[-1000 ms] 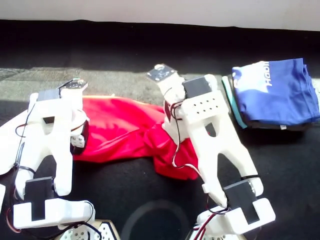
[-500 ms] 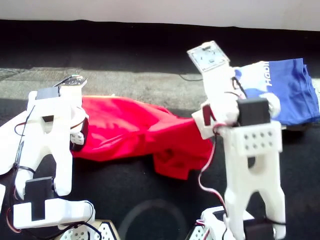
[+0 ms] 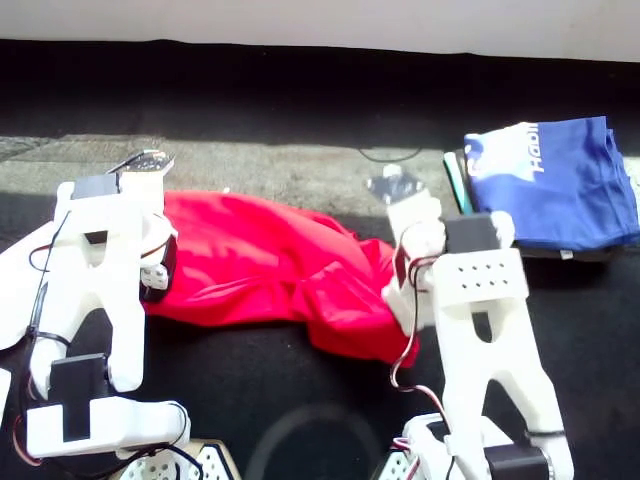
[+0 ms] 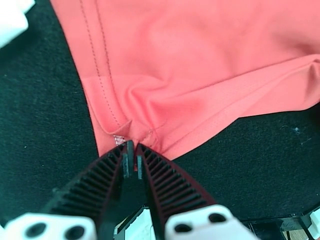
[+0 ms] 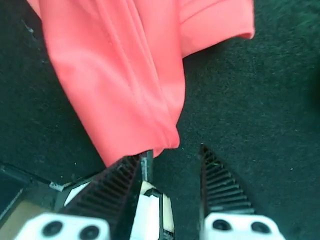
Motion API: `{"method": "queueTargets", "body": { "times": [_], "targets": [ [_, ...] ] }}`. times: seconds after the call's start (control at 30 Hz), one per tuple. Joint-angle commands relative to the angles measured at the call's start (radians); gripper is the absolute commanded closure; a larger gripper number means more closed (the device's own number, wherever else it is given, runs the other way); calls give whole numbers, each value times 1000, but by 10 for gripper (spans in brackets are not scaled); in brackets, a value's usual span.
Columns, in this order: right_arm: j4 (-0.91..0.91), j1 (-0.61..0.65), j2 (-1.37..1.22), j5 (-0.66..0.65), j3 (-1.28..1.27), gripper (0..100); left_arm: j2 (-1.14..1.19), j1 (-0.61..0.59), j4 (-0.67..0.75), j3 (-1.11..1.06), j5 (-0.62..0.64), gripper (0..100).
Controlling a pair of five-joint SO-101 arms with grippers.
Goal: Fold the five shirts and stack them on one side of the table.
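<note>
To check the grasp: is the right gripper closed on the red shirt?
No, the right gripper is open, and the red shirt lies beside one finger, not between the two.

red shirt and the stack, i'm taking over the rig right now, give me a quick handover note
Left gripper: shut on the red shirt at a hem corner.
Right gripper: open, just off the shirt's other edge, holding nothing.
The red shirt lies bunched and unfolded on the table.
Done: folded stack, blue shirt on top, on the right side; count beneath unclear.
To do: fold the red shirt, add it to the stack.
</note>
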State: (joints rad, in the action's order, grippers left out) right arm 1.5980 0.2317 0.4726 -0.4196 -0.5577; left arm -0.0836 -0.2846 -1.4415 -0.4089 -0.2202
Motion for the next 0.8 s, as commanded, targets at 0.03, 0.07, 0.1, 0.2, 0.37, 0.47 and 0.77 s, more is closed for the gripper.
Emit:
{"method": "queueTargets", "body": {
  "times": [0.03,0.07,0.1,0.2,0.37,0.47,0.77],
  "targets": [
    [-134,-42,77,-69,-216,850,-45,-12,2,36,-8,991],
    [-142,-59,93,-94,-245,850,-45,-12,3,36,-8,991],
    [-142,-74,107,-118,-266,850,-45,-12,3,36,-8,991],
    [-107,-145,165,-203,-297,850,-45,-12,6,36,-8,991],
    [-71,-306,292,-347,-225,850,-45,-12,8,36,-8,991],
    [-71,-357,352,-365,-162,850,-45,-10,8,36,-8,991],
    [-124,-398,397,-371,-165,848,-45,-12,6,36,-6,991]
  ]
}}
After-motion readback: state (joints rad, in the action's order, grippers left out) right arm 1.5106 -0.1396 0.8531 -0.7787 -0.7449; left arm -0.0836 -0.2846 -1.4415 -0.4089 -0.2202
